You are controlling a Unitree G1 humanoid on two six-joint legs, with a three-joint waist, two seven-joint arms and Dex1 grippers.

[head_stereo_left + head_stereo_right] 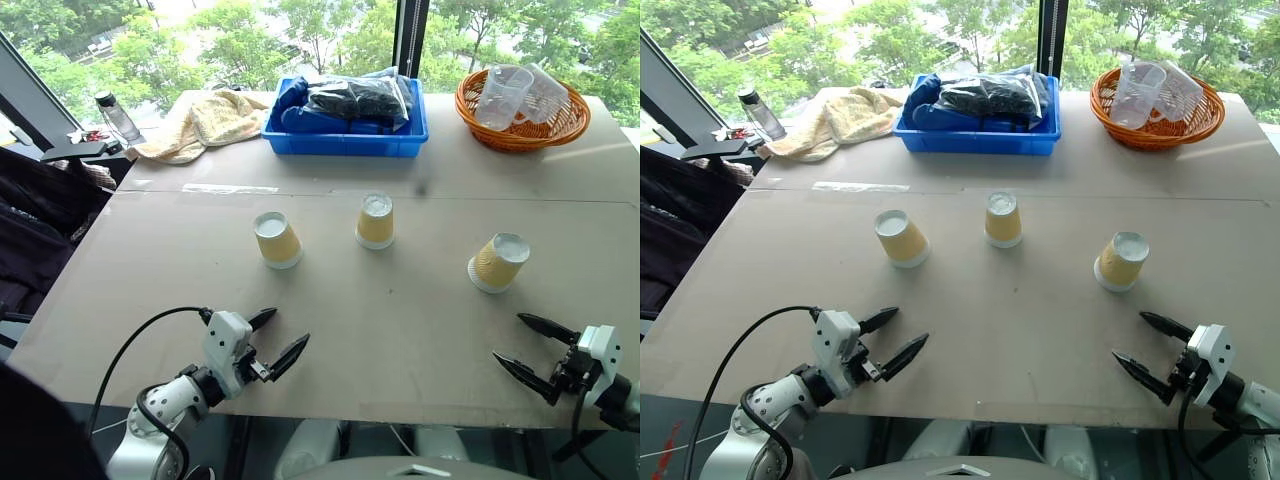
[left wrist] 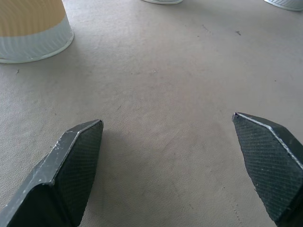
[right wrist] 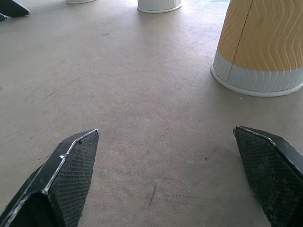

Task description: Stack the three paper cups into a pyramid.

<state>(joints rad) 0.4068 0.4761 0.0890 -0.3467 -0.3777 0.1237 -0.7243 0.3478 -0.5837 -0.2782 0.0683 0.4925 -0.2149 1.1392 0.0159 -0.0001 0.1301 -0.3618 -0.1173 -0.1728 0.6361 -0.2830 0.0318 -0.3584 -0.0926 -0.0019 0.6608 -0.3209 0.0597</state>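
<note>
Blue bin (image 1: 345, 143) of dark bagged items; orange basket (image 1: 520, 135) of clear cups (image 1: 503, 95); both grippers' fingers apart.

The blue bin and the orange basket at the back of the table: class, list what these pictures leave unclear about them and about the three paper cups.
- Blue bin: the dark bagged contents cannot be identified; the wrapping hides them.
- Orange basket: the number of clear plastic cups is uncertain; they overlap.
- Paper cups: they stand upside down, so the insides are hidden.
- Left wrist view: the nearest cup is cut off by the frame edge.
</note>
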